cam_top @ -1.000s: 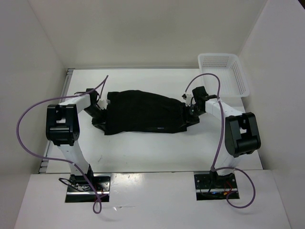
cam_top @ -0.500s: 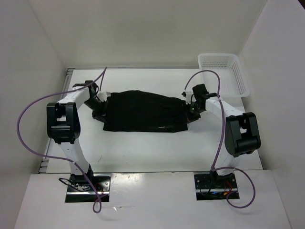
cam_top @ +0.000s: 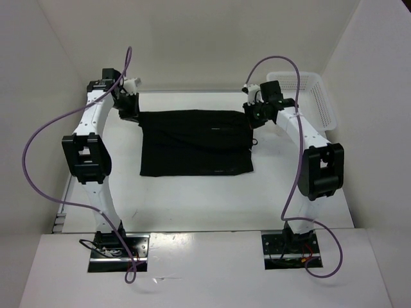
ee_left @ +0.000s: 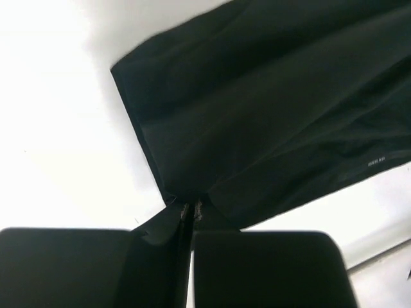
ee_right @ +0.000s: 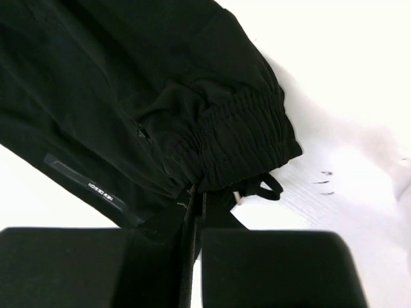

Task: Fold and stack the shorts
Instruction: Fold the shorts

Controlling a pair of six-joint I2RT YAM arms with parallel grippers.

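**Q:** State of the tools?

**A:** My left gripper (cam_top: 131, 110) is clamped tight on the near-left corner of the shorts' upper layer. The wrist view shows cloth nipped where the jaws meet. My right gripper (cam_top: 252, 115) is clamped the same way on the near-right corner, just under the gathered waistband (ee_right: 241, 144), with the drawstring (ee_right: 266, 186) dangling beside it.

**Q:** Where does the cloth lie?

**A:** On the middle of the table (cam_top: 192, 199), long axis left to right, strung between my two grippers. The upper layer's near edge appears lifted. The rest slopes toward me, and the lower layer's near edge rests on the table. The basket (cam_top: 314, 96) sits well apart at far right.

**Q:** What does the next move turn on?

**A:** My judgement: the lower layer's free near edge lies straight toward my bases from both grips, and each arm is nearest its own corner. Both should travel together along the short axis, or the fold skews.
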